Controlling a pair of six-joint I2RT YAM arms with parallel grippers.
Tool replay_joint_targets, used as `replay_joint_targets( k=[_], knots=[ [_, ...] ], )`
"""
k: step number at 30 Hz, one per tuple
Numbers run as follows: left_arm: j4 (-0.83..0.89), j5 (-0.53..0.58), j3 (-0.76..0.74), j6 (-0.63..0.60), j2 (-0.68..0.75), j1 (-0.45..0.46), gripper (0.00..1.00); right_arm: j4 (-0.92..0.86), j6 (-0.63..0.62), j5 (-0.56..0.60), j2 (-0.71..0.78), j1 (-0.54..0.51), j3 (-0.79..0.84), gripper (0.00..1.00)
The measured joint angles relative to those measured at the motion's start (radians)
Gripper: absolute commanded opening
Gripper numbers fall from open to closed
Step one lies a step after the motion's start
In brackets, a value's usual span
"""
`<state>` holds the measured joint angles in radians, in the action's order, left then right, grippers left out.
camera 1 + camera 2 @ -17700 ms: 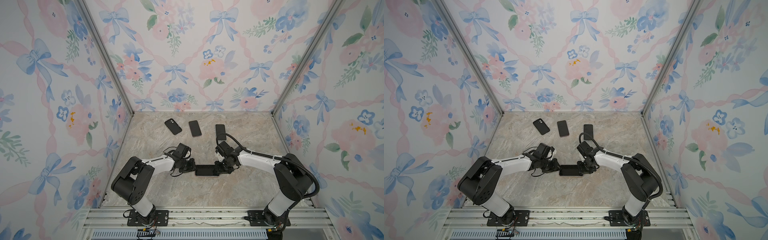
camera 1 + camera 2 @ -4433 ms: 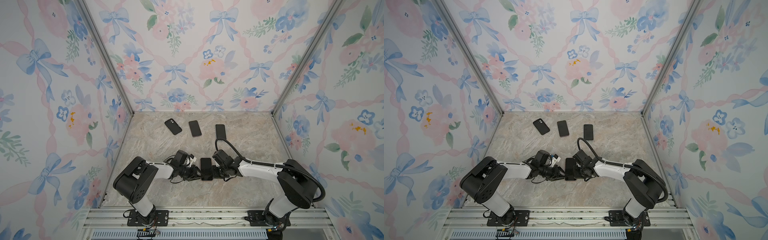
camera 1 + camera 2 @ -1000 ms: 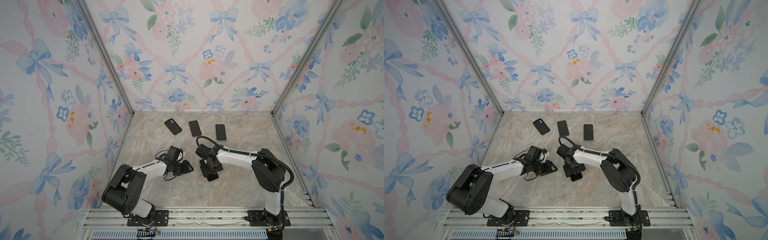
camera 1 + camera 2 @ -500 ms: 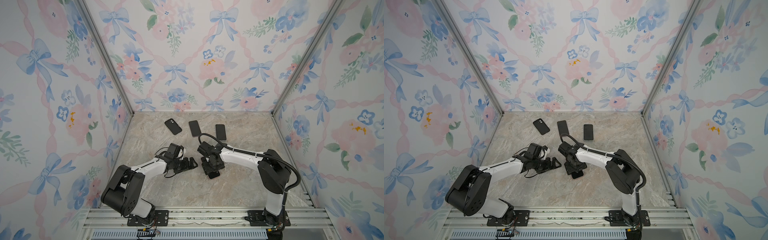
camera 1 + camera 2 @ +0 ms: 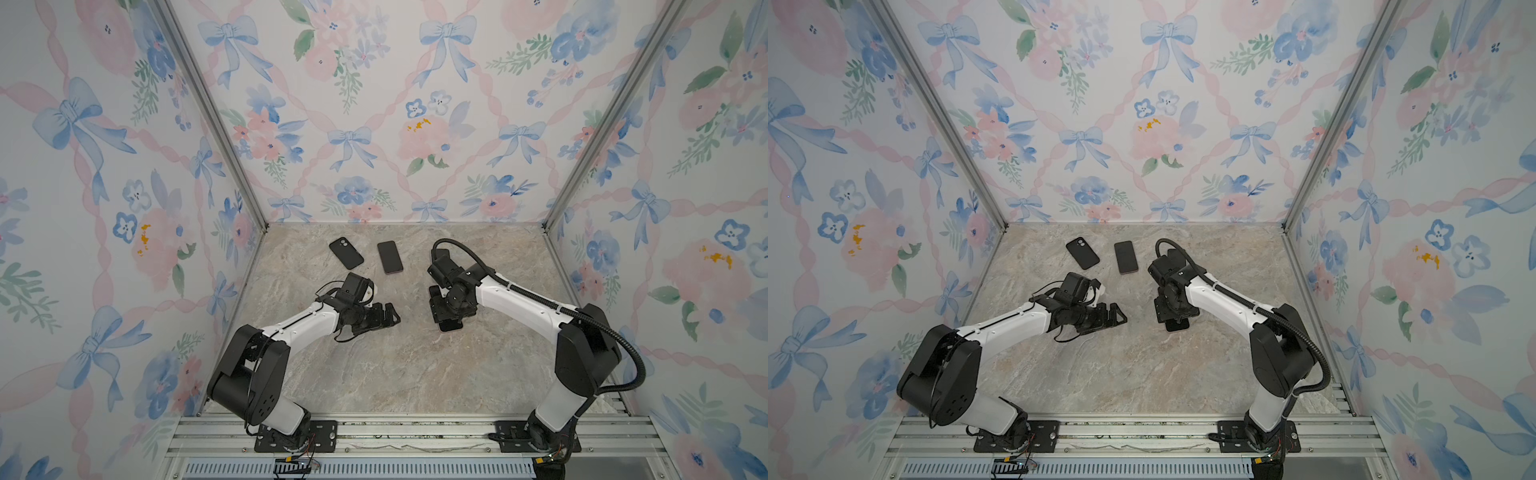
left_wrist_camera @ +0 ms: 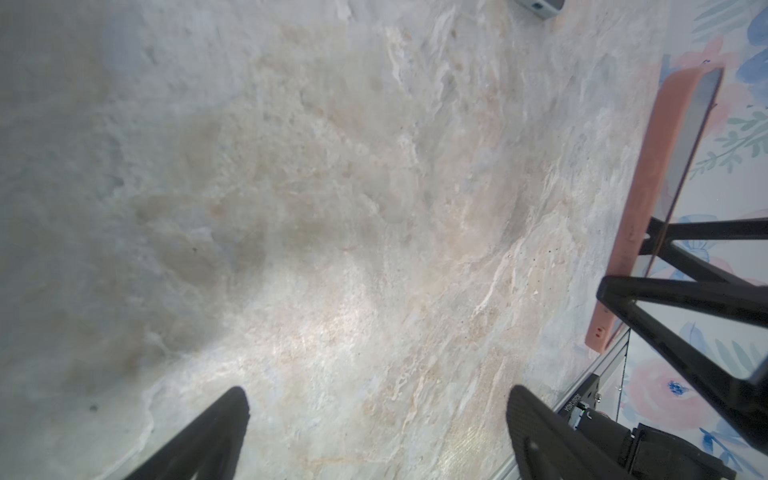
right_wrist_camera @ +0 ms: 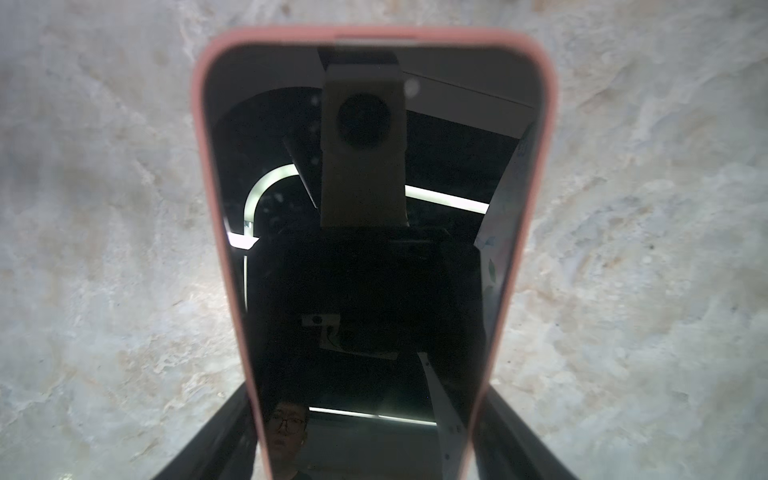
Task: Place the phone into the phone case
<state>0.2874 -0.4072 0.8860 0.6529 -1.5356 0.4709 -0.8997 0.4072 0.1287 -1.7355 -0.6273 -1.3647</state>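
Since half a second back, carried rightward in the right gripper: the salmon-pink-cased phone with a dark glass face. In both top views, clamped there over the middle of the beige marbled worktop; left gripper spread wide, empty, near but apart. In the left wrist view, phone edge-on, tilted. In the right wrist view, gripped by both long edges, screen toward the camera.

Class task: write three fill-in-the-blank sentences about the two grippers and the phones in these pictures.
The right gripper is shut on a phone whose case is ____. The left gripper is open and holds ____. In both top views, the black slab with a camera cutout lies ____ of the face-up phone.
Missing words: pink; nothing; left.
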Motion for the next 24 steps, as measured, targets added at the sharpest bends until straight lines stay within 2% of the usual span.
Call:
replay_joint_targets(
  k=[6,16,24],
  knots=[
    [0.058,0.004,0.190,-0.028,-0.129,0.001,0.98,-0.028,-0.073,0.000,-0.034,0.135,-0.098,0.65],
    [0.159,0.003,0.536,-0.080,-0.367,-0.013,0.98,-0.035,-0.170,-0.010,-0.240,0.313,-0.342,0.65],
    [0.207,-0.001,0.677,-0.093,-0.466,-0.053,0.98,-0.071,-0.215,-0.025,-0.441,0.402,-0.550,0.65]
  ],
)
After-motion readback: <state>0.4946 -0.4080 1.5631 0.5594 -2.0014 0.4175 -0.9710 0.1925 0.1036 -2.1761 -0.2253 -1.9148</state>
